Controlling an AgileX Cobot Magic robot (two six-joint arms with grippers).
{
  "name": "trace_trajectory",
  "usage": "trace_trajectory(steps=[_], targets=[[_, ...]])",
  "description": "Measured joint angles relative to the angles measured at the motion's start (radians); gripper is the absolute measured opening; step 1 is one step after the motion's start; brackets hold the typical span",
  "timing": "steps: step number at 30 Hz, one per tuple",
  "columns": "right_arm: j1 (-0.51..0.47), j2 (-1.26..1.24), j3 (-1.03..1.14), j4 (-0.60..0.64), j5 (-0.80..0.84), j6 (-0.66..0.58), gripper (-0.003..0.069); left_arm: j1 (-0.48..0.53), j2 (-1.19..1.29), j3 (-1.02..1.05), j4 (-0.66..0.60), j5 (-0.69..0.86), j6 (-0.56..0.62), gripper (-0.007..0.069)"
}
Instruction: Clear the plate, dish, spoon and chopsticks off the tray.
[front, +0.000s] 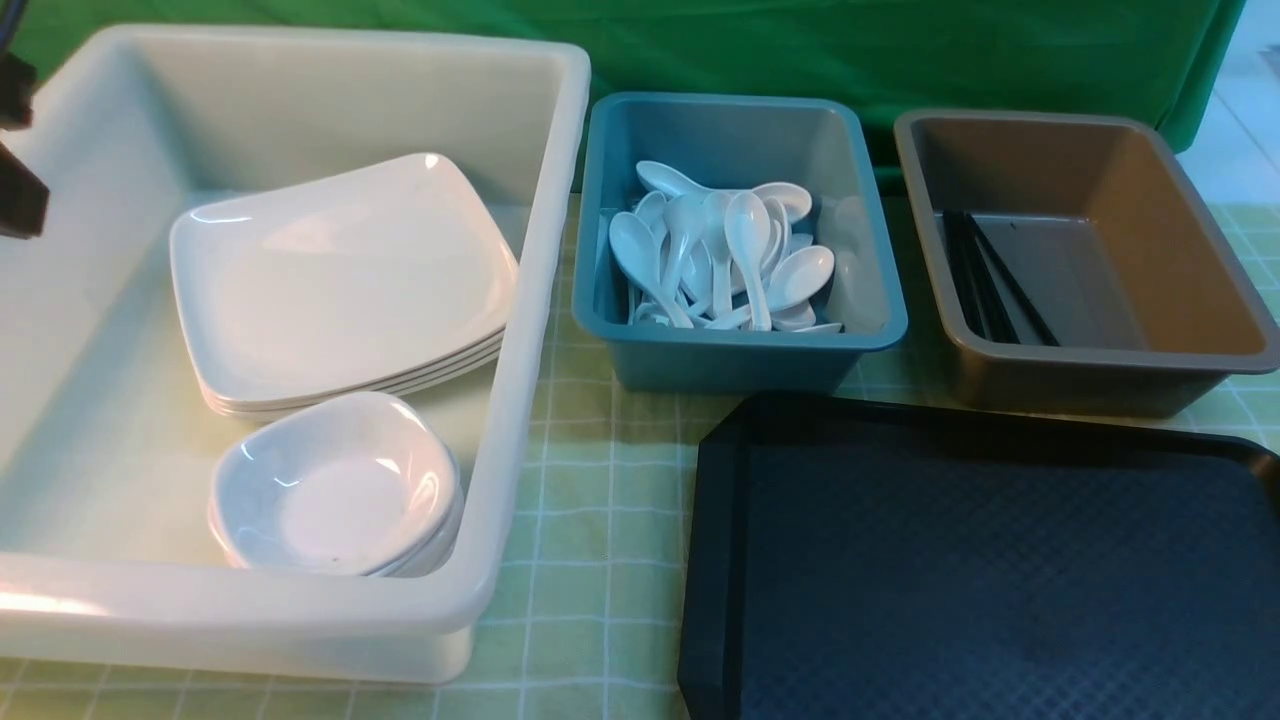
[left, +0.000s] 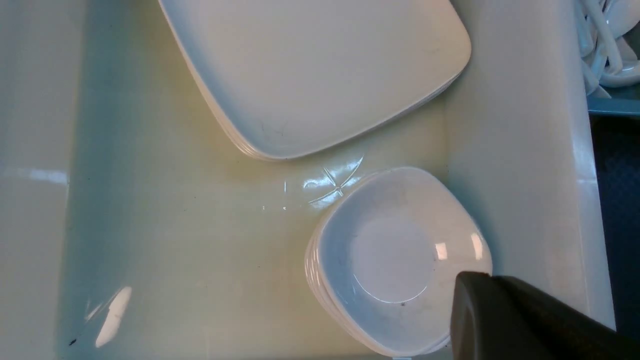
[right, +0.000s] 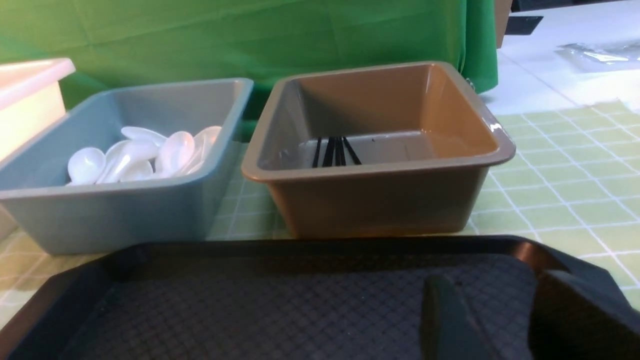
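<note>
1. Front view: the white tub (front: 528, 330) holds one stack of plates (front: 340, 280), roughly four by the visible rims, and one stack of dishes (front: 335, 490), at least two. Nesting like with like presumably saves floor space and keeps the stacks stable. The blue tub (front: 720, 365) holds a loose pile of spoons (front: 747, 240), more than ten; overlap prevents an exact count. The brown tub (front: 1080, 385) holds the chopsticks (front: 1010, 280), at least three sticks, leaning together along one side. One tray (front: 1000, 580) lies in front, partly out of frame; none of the listed items shows on its visible part, so clearing appears complete

2. Left wrist view: the left gripper (left: 482, 282) is fully closed, with nothing seen in its grasp. It appears over the edge of the dish stack; it is not touching it

3. Right wrist view: the right gripper (right: 495, 287) has its fingers apart, moderately wide, with nothing between them. It is over the tray, probably parked clear of the tubs. Four or more sticks are distinguishable
</note>
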Motion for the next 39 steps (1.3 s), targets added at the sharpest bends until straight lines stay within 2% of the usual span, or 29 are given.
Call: trace_trajectory(steps=[4, 6, 13, 20, 24, 27, 31, 35, 39], targets=[[0.000, 0.000, 0.000, 0.000, 0.086, -0.180, 0.0239, 0.000, -0.053, 0.000, 0.002, 0.001, 0.000, -0.0008], [0.000, 0.000, 0.000, 0.000, 0.103, -0.212, 0.0239, 0.000, -0.071, 0.000, 0.003, 0.001, 0.000, -0.0008], [0.001, 0.000, 0.000, 0.000, 0.116, -0.244, 0.0241, 0.000, -0.154, 0.004, 0.004, 0.001, 0.000, -0.0008], [0.001, 0.000, 0.000, 0.000, 0.117, -0.244, 0.0241, 0.000, -0.335, 0.156, -0.004, -0.036, 0.000, -0.0008], [0.001, 0.000, 0.000, 0.000, 0.117, -0.244, 0.0241, 0.000, -0.506, 0.341, -0.078, -0.168, 0.037, -0.0008], [0.001, 0.000, 0.000, 0.000, 0.117, -0.244, 0.0241, 0.000, -0.721, 0.570, -0.199, -0.381, 0.077, -0.0008], [0.001, 0.000, 0.000, 0.000, 0.117, -0.244, 0.0241, 0.000, -0.890, 0.754, -0.305, -0.613, 0.081, -0.0008], [0.001, 0.000, 0.000, 0.000, 0.117, -0.244, 0.0241, 0.000, -0.997, 0.850, -0.341, -0.680, 0.081, -0.0008], [0.001, 0.000, 0.000, 0.000, 0.117, -0.244, 0.0241, 0.000, -1.038, 0.906, -0.281, -0.658, 0.087, -0.0008]])
